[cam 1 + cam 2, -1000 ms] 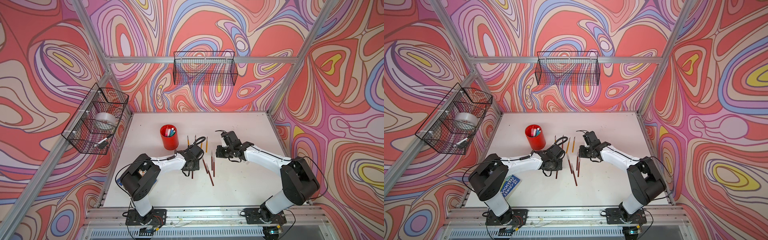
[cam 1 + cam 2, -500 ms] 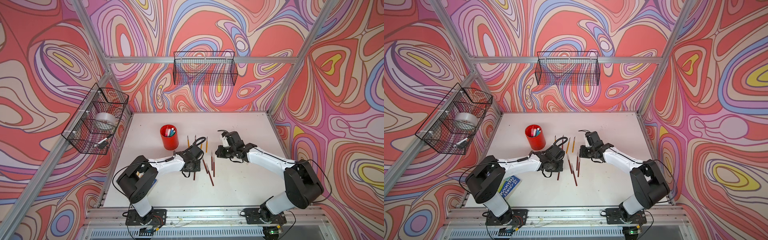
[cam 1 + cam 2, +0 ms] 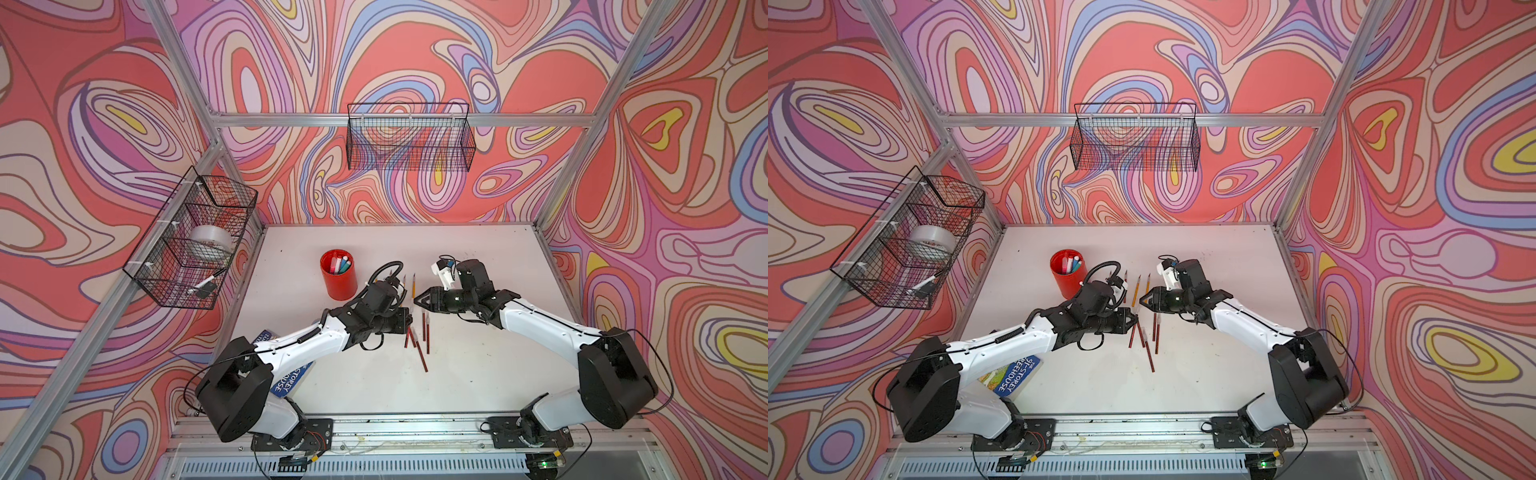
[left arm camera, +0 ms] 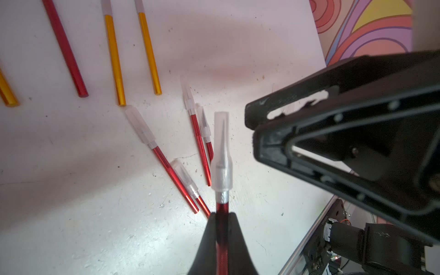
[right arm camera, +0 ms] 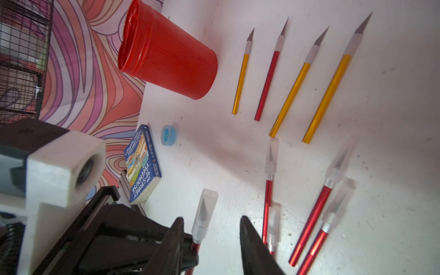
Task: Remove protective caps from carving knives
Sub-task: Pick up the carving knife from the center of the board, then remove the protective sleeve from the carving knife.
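Note:
My left gripper [image 4: 222, 214] is shut on the red handle of a carving knife [image 4: 222, 207]. Its translucent protective cap [image 4: 221, 154] sits over the blade. My right gripper [image 5: 211, 220] faces it, open. The capped tip [image 5: 204, 214] lies just ahead of its fingertips, untouched. In both top views the two grippers [image 3: 409, 320] [image 3: 417, 301] meet tip to tip above the table's middle. Several capped red knives [image 5: 267, 195] lie below them. A row of bare-bladed knives [image 5: 289, 92], yellow and red, lies further back.
A red cup [image 3: 338, 274] of markers stands behind the left arm. A book [image 3: 291, 374] and a blue tape roll [image 5: 169, 134] lie at the table's left. Wire baskets hang on the left wall [image 3: 191, 245] and the back wall [image 3: 409, 139].
My right gripper's jaws have opened, and it has shifted left towards the capped tip held by the left gripper. The left gripper has kept its grip.

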`<state>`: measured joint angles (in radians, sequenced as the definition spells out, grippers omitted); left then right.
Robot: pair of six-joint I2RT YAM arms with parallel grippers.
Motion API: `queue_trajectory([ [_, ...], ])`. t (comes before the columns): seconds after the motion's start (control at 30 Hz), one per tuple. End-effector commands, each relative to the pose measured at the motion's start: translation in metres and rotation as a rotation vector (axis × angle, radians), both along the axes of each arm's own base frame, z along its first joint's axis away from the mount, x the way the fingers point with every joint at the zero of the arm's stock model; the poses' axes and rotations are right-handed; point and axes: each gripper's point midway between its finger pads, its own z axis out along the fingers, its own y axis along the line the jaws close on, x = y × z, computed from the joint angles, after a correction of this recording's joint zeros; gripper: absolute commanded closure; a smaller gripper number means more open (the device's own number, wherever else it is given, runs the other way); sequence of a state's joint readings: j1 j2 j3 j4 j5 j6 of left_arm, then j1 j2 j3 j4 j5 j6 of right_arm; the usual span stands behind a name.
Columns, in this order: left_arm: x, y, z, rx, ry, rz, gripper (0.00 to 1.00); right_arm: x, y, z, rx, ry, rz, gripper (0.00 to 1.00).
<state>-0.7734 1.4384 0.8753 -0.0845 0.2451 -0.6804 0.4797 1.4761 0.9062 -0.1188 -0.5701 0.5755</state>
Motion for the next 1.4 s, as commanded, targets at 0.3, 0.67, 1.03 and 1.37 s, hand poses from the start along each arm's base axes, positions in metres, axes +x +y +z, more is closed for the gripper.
queue_trajectory([
  [0.3,-0.003,-0.013,0.02,-0.084,-0.038,-0.05,1.0,0.0,0.012,0.011,0.076,0.02,0.044,0.63],
  [0.67,-0.004,-0.012,0.026,-0.114,-0.05,-0.039,1.0,-0.002,0.014,0.01,0.097,0.032,0.052,0.69],
  [1.03,-0.004,-0.01,0.024,-0.108,-0.051,-0.038,1.0,0.004,0.018,0.01,0.112,0.041,0.048,1.0],
  [1.37,-0.011,-0.004,0.011,-0.111,-0.033,-0.026,1.0,0.022,0.005,0.017,0.035,-0.019,-0.051,1.0],
])
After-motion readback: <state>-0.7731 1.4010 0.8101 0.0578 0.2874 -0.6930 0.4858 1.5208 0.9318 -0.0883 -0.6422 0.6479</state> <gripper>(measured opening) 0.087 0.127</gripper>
